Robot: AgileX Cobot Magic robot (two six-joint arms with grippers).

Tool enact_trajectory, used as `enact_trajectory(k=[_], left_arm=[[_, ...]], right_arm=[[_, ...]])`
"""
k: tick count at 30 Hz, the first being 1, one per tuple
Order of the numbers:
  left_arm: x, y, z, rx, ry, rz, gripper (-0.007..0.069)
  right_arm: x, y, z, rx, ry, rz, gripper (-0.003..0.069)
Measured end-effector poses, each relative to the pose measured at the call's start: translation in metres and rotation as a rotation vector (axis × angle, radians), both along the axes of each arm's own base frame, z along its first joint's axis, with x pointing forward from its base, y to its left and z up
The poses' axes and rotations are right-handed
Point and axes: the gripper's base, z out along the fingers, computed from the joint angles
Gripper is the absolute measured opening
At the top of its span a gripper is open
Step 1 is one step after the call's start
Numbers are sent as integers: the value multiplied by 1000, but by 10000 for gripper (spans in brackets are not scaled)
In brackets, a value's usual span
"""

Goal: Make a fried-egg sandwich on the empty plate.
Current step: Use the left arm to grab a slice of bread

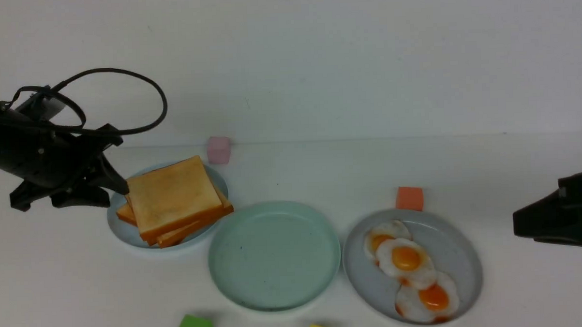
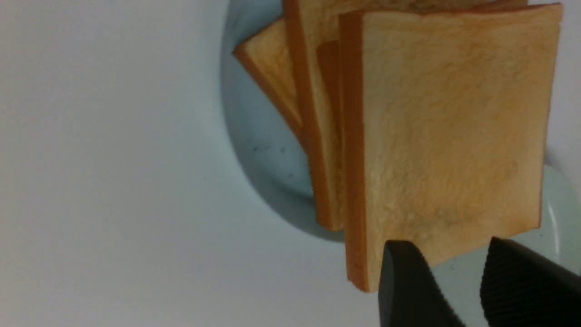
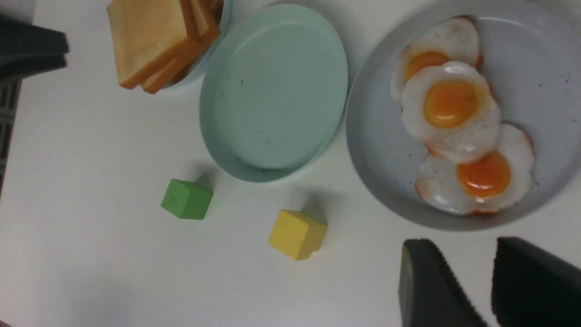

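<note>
Empty plate [image 1: 274, 255] mid-counter [image 1: 291, 178], toast stack [image 1: 173, 201] at its 10 o'clock, eggs [image 1: 405, 258] at 3 o'clock, left hand [image 1: 120, 186] released, fingers parted short of top slice's edge, right hand [image 3: 458, 243] released, beyond eggs at 3 o'clock

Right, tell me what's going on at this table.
The left gripper has its fingers in the air short of the top square golden-brown toast slice, tilted on the stack on the small light-blue plate; it has no grip on it. The round mint-green plate is bare. Three fried eggs lie on the grey-blue plate. The right gripper hangs open, off to the side.
</note>
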Motion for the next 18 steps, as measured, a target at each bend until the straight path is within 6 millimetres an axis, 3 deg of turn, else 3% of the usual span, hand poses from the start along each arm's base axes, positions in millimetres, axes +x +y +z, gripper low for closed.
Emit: enact_trajectory(k=[8,18], left_arm=[[13,3,-29,-39,18,-32,420],[26,3,-52,-79,11,3,385]], right_arm=[[0,0,0,3,0,0,242],[0,0,0,5,-2,1,242]])
